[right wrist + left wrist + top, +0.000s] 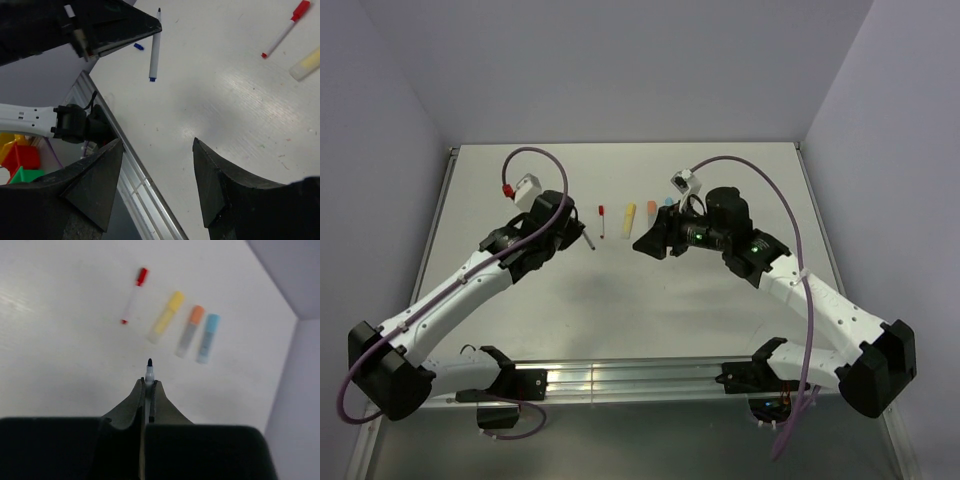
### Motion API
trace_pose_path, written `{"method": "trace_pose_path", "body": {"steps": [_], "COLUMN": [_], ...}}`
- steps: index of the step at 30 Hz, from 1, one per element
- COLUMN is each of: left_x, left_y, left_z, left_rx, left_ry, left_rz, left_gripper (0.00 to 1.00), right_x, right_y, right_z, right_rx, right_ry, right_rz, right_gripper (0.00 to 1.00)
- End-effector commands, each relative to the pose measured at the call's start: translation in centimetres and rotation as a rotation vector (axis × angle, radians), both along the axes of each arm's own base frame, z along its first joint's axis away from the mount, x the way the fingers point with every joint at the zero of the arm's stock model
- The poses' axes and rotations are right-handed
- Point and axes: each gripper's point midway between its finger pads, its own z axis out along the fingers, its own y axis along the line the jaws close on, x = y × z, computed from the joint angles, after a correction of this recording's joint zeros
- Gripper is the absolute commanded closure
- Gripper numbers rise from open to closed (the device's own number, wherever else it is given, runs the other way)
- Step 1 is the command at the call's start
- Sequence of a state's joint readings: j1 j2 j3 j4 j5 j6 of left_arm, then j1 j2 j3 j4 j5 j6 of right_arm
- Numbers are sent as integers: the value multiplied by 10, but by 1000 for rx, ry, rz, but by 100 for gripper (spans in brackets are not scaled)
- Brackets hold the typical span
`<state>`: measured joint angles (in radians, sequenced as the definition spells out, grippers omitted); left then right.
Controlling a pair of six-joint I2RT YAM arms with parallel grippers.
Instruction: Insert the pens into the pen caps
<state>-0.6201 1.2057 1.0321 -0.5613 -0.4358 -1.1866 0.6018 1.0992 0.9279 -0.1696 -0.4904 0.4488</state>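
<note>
My left gripper [149,382] is shut on a thin white pen [149,371] whose dark tip pokes out past the fingertips. It holds the pen above the table [589,242]. In the right wrist view this pen [155,47] hangs from the left gripper, and a tiny dark-blue cap [138,46] lies on the table beside it. A red pen [134,295] wears its red cap. Yellow [166,316], orange [190,330] and light-blue [208,338] markers lie in a row, each with a coloured cap on. My right gripper [157,142] is open and empty, near the markers [645,243].
The metal rail along the table's near edge [135,175] shows in the right wrist view. Red and green bins [20,162] sit off the table. Walls close the table at the back and sides [620,70].
</note>
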Motion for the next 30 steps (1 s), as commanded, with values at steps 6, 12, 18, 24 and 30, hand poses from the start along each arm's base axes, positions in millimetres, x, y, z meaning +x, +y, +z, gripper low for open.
{"method": "trace_pose_path", "body": {"steps": [6,12,18,24,30], "left_x": [-16,-23,-21,-19,-17], "left_y": [-60,-83,-98,-111,-122], "left_z": [79,95,100,106,115], "left_rx": [-124,-142,-161,-183,-204], "left_ry": [-185,-222,-248,-268,-296], "left_rz": [-110,-163,-191,-213,-236], "left_gripper": [100,100,100,100,100], "right_x": [21,28,32,31,30], "right_y": [26,34,38,42,45], "right_z": [42,40,37,39,33], "right_rx": [124,137,126,124,106], "right_ry": [-74,-56,-45,-40,-24], "right_rz": [30,34,37,44,51], "right_gripper": [36,37,39,42,44]}}
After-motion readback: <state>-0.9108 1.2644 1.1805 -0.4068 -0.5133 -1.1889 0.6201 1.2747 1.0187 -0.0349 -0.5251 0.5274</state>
